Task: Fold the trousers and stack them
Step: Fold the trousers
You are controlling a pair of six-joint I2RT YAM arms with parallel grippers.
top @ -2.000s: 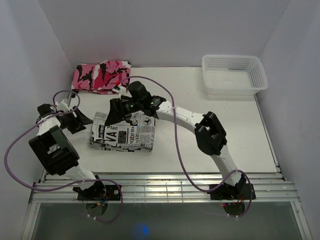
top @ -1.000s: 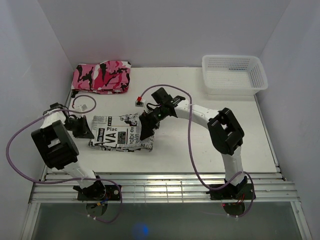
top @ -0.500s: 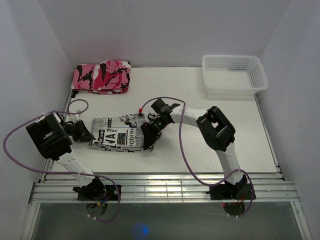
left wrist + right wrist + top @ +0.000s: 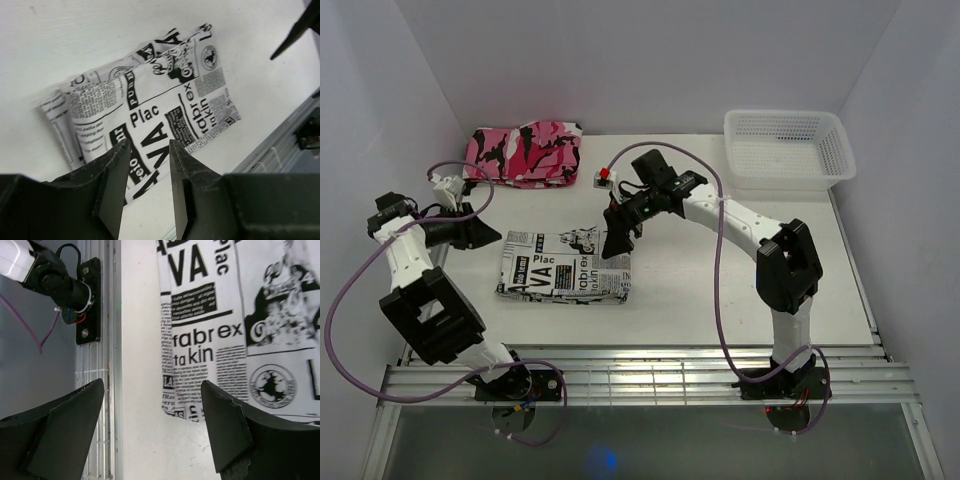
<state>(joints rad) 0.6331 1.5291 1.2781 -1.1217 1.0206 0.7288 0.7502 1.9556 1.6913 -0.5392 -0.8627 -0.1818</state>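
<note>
The trousers (image 4: 565,268), white with black newspaper print, lie folded into a flat rectangle on the white table, left of centre. They also show in the left wrist view (image 4: 150,105) and the right wrist view (image 4: 225,315). My left gripper (image 4: 488,237) hovers just off their left edge, its jaws a little apart and empty (image 4: 147,150). My right gripper (image 4: 613,243) hangs above their far right corner, wide open and empty (image 4: 152,385). Neither gripper touches the cloth.
A pink, black and white camouflage garment (image 4: 525,152) lies folded at the back left. A white mesh basket (image 4: 785,148) stands at the back right. A slatted metal rail (image 4: 650,375) runs along the near edge. White walls close in the sides.
My right gripper has lifted off the trousers' right edge and moved back. My left gripper has drawn up and away from their left edge. The trousers stay folded in place.
</note>
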